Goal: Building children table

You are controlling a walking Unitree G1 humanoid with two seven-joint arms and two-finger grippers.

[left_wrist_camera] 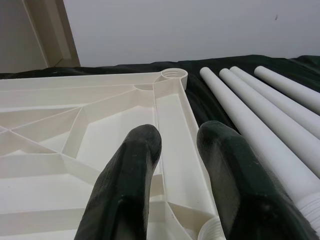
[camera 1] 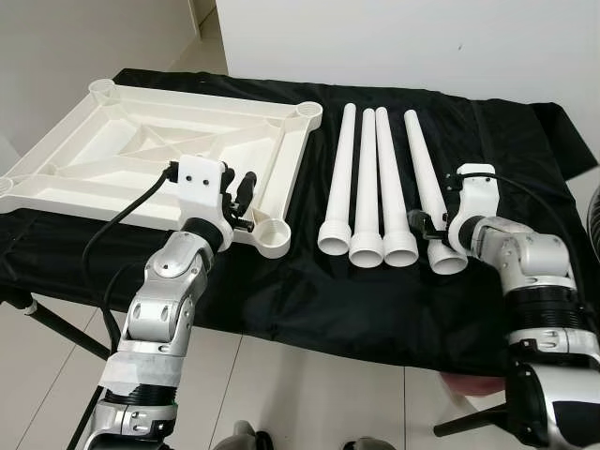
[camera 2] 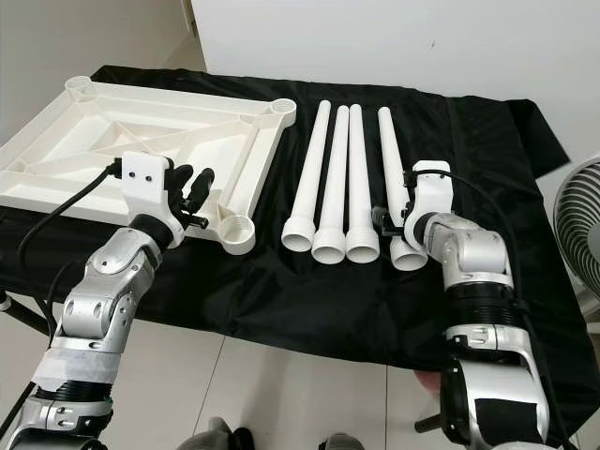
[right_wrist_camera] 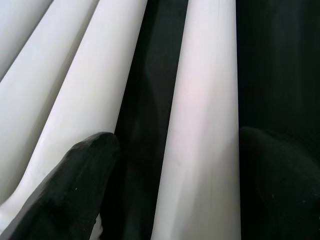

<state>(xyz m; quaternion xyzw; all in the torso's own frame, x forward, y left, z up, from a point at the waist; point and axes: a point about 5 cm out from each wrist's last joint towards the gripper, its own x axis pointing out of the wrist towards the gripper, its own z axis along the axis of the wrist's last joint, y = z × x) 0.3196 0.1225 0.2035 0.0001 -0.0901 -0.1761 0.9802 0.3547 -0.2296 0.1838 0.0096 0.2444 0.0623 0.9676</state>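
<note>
White plastic tabletop point(camera 1: 141, 155), inverted on the black-draped table point(camera 1: 309, 309), lies under the slightly parted left gripper point(camera 1: 246, 195); the right gripper point(right_wrist_camera: 165, 175), spread, straddles the outermost table leg point(camera 1: 427, 183). Legs look light, rigid, slick: best grasped mid-shaft.

A black cloth point(camera 1: 375, 300) drapes the work surface and hangs over its near edge. A plain white wall point(camera 1: 403, 42) stands behind, pale floor tiles point(camera 1: 309, 394) below, a fan point(camera 2: 577, 225) at right.
</note>
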